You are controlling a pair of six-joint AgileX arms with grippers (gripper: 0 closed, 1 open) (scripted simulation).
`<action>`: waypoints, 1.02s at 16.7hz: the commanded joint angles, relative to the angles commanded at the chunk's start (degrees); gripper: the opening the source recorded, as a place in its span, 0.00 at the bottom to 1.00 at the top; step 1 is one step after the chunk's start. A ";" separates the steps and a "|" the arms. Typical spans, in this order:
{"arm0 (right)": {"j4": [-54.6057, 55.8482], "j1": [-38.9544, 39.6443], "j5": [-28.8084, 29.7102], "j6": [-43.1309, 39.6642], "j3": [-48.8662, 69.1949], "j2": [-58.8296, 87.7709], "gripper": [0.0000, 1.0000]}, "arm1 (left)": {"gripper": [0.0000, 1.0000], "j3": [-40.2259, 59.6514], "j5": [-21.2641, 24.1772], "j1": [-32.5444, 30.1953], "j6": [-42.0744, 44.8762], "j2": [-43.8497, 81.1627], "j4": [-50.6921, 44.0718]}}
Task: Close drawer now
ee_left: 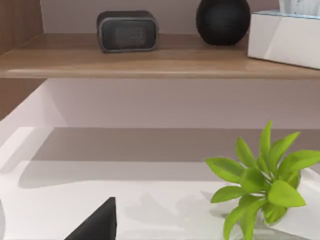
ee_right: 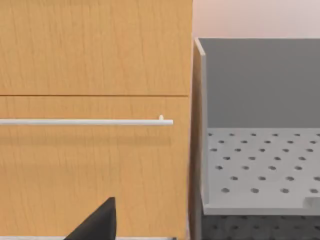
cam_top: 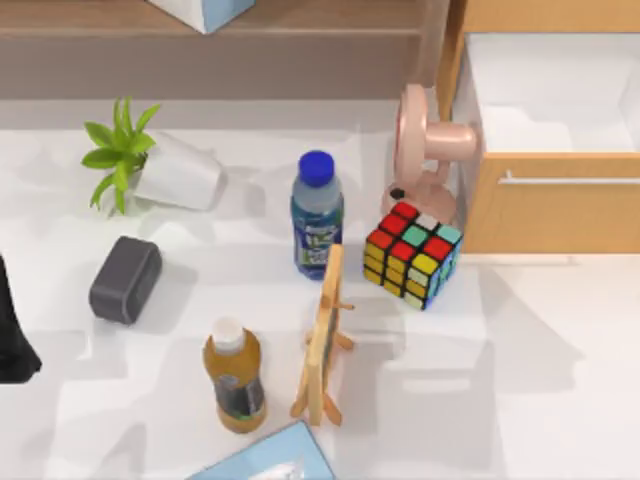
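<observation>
Drawer [cam_top: 548, 150] pulled open at table's right; right pincer [ee_right: 97, 222] faces its front.

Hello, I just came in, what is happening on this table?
A two-arm robot is about to close the drawer, which stands pulled out at the table's right, its white inside showing. Nothing touches it yet. The right wrist camera faces the drawer front and its silver handle, so the right arm seems to be lining up for a push. The left arm waits at the table's left edge. A fan, cube and bottle stand beside the drawer.
</observation>
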 joint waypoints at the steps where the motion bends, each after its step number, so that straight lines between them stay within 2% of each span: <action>1: 0.16 -0.08 -0.08 0.00 0.22 0.29 1.00 | 1.00 0.00 0.00 0.00 0.00 0.00 0.00; 6: 0.04 0.16 0.01 -0.01 -0.03 0.07 1.00 | 1.00 0.00 0.00 0.00 0.00 0.00 0.00; 9: 3.35 2.20 0.68 -3.17 -1.62 0.92 1.00 | 1.00 0.00 0.00 0.00 0.00 0.00 0.00; 13: 13.39 8.53 3.47 -13.93 -7.27 5.09 1.00 | 1.00 0.00 0.00 0.00 0.00 0.00 0.00; 17: 27.08 16.75 8.43 -29.76 -14.81 12.66 1.00 | 1.00 0.00 0.00 0.00 0.00 0.00 0.00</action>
